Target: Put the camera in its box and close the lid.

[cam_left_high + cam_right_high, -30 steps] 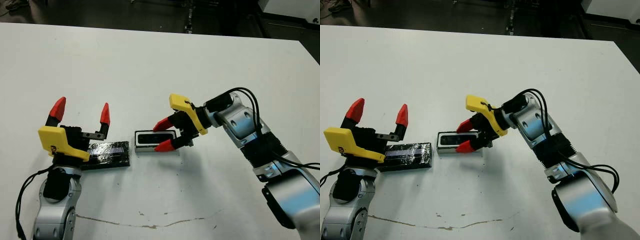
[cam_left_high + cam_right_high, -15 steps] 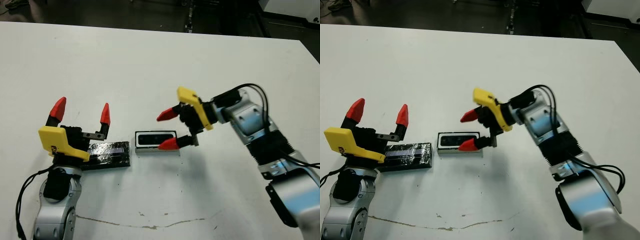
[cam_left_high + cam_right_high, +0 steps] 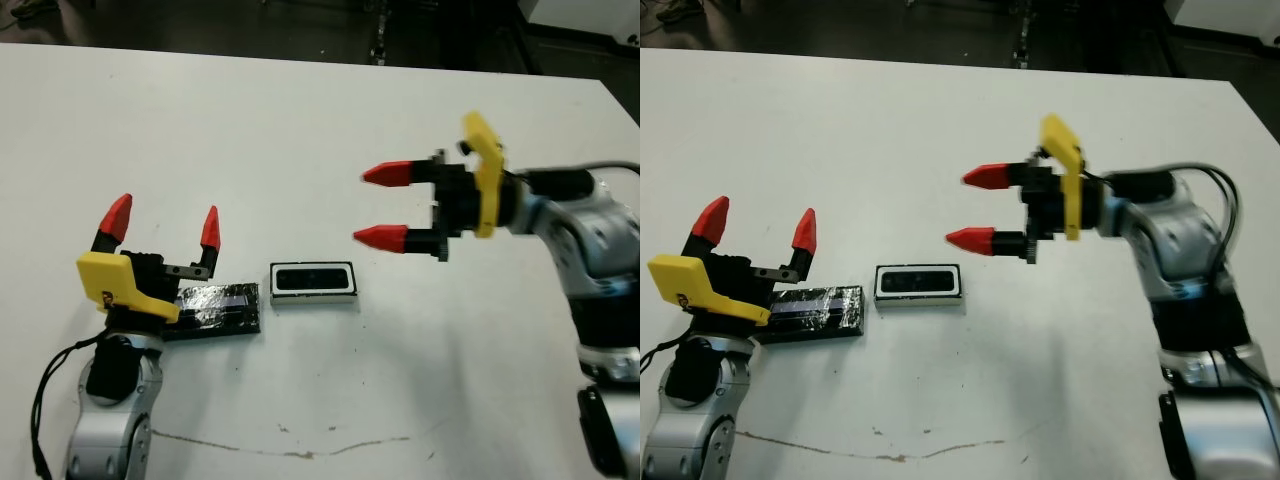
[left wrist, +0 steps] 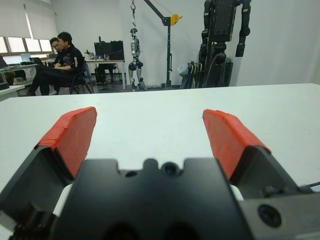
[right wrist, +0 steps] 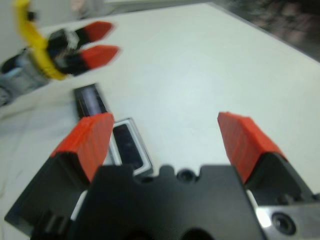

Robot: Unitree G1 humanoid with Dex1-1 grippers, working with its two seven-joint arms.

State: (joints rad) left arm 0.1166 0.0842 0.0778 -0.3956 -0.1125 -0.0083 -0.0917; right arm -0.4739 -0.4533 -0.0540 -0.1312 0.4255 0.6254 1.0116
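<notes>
Left gripper (image 3: pixel 160 226): positioned at the near left of the white table (image 3: pixel 300 130), fingers spread apart and pointing away from the robot, grasping nothing. Its yellow housing and black body sit directly over the near left end of the lid.

Lid (image 3: pixel 222 307): lies flat on the table, glossy black with a pale strip along its length. Its right end is just beside the box, with a narrow gap between the 2.

Box (image 3: pixel 313 282): rests flat on the table near the centre, to the right of the lid, long side running left to right. The white rim is visible all round.

Camera (image 3: pixel 312 279): lies inside the box, filling the recess as a dark oblong. The box is uncovered; the lid is not on it.

Right gripper (image 3: pixel 384 206): held above the table, to the right of and beyond the box, clear of it. Its 2 red fingers point toward the robot's left and are released wide, holding nothing.

Far field, left wrist view: people seated at desks (image 4: pixel 60 60) beyond the table edge.
</notes>
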